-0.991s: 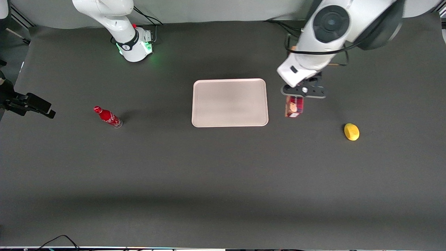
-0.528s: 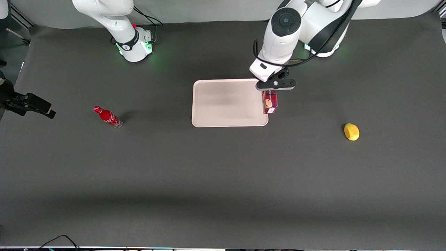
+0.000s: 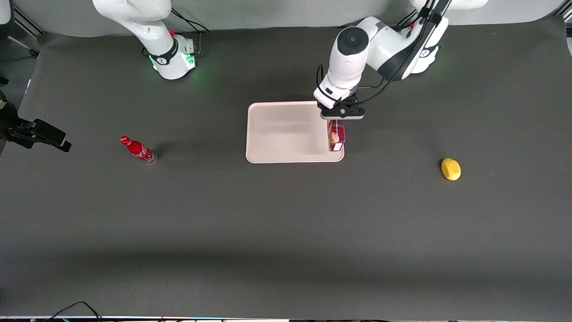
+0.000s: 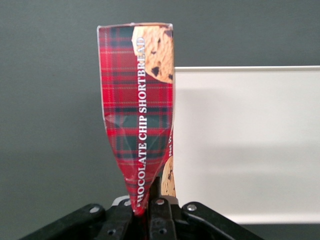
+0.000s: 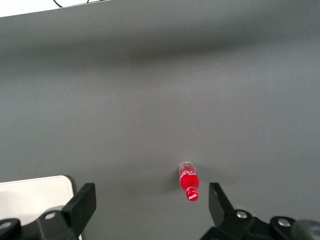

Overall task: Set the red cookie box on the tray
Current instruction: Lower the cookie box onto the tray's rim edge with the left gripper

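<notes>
My gripper (image 3: 338,117) has its fingers (image 4: 159,215) clenched on the box (image 3: 336,135), hanging over the tray (image 3: 286,132) at the working-arm edge. I'd shift further over the tray's middle, lower until the box touches down, then release.

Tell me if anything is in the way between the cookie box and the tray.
Nothing visible. The pincer holds the cookie box over the tray at its edge toward the working arm, and the tray surface under it is bare.
</notes>
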